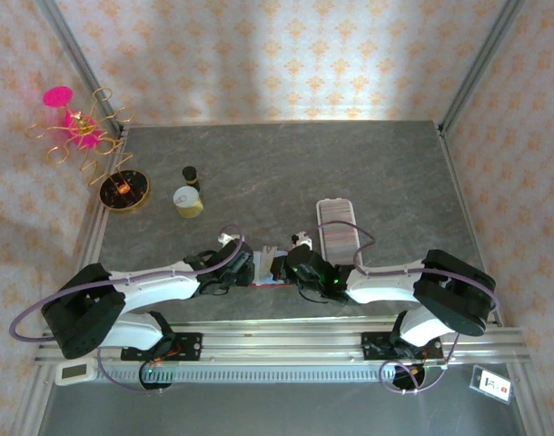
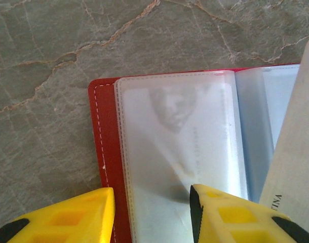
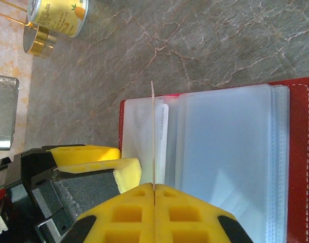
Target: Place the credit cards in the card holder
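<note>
Now the right fingers (image 3: 129, 207) are clenching one credit card (image 3: 153, 131) edge-on over the card holder (image 3: 300, 152), which is lying open on the bench (image 3: 205, 40) between the arms. The left fingers (image 2: 68, 217) are standing apart, released, straddling its left sleeve (image 2: 175, 152). Insertion seems to be starting; next, the card's edge needs aligning with that sleeve's mouth.

Card holder (image 1: 270, 278): lower centre of the top view, lying open on the tabletop (image 1: 286, 163), between the two arms' tips.
Credit card (image 3: 153, 126): stands on edge, pinched in the right end effector (image 3: 154, 190), over the holder's left pages.
Left end effector (image 2: 152, 212): bottom of its wrist view, straddling the holder's left page.
Ribbed tray (image 1: 336, 229): just upper right of the holder.
Can (image 1: 188, 201): upper left of the holder; bottle (image 1: 190, 173) behind it, dish (image 1: 124, 192) to its left.
Wire stand (image 1: 77, 132): upper left corner of the tabletop.
</note>
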`<state>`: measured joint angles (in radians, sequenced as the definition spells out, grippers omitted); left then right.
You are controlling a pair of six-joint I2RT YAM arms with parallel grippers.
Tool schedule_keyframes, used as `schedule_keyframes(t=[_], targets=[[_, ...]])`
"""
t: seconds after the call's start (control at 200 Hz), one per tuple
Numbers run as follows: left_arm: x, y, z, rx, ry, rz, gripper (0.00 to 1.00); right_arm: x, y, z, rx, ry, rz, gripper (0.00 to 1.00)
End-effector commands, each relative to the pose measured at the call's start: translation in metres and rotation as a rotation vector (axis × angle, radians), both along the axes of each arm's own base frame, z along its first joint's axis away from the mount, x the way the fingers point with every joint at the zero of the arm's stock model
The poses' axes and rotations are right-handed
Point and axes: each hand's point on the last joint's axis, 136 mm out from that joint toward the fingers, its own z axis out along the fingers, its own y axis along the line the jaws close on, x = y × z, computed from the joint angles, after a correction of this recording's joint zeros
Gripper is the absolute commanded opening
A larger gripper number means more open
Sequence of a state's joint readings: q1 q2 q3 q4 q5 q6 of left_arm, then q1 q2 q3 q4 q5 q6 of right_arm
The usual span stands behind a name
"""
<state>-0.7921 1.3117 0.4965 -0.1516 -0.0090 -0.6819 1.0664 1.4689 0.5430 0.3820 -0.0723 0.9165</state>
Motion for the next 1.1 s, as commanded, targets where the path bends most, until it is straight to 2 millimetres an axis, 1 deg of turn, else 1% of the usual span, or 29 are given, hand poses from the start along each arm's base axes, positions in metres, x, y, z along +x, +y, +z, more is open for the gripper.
schedule_keyframes(t=[0.0, 0.215, 0.566, 0.746, 0.866, 1.096], targets=[[-0.009, 0.008, -0.012, 0.043, 0.036, -0.001, 0.4, 0.006, -0.003, 0.003, -0.008, -0.016, -0.044, 0.0], [-0.011, 0.012, -0.013, 0.047, 0.036, 0.006, 0.4, 0.006, -0.005, -0.001, -0.02, -0.015, -0.048, 0.0], [-0.013, 0.009, -0.011, 0.019, 0.032, 0.01, 0.39, 0.006, -0.003, -0.007, -0.027, -0.004, -0.042, 0.0], [-0.013, 0.009, -0.011, 0.013, 0.029, 0.012, 0.38, 0.005, 0.0, -0.01, -0.027, 0.006, -0.036, 0.0], [-0.013, 0.009, -0.011, 0.014, 0.031, 0.011, 0.37, 0.005, 0.005, -0.008, -0.009, 0.01, -0.026, 0.0], [-0.014, 0.009, -0.013, 0.008, 0.034, 0.012, 0.36, 0.002, 0.006, -0.011, 0.014, 0.029, -0.022, 0.0]])
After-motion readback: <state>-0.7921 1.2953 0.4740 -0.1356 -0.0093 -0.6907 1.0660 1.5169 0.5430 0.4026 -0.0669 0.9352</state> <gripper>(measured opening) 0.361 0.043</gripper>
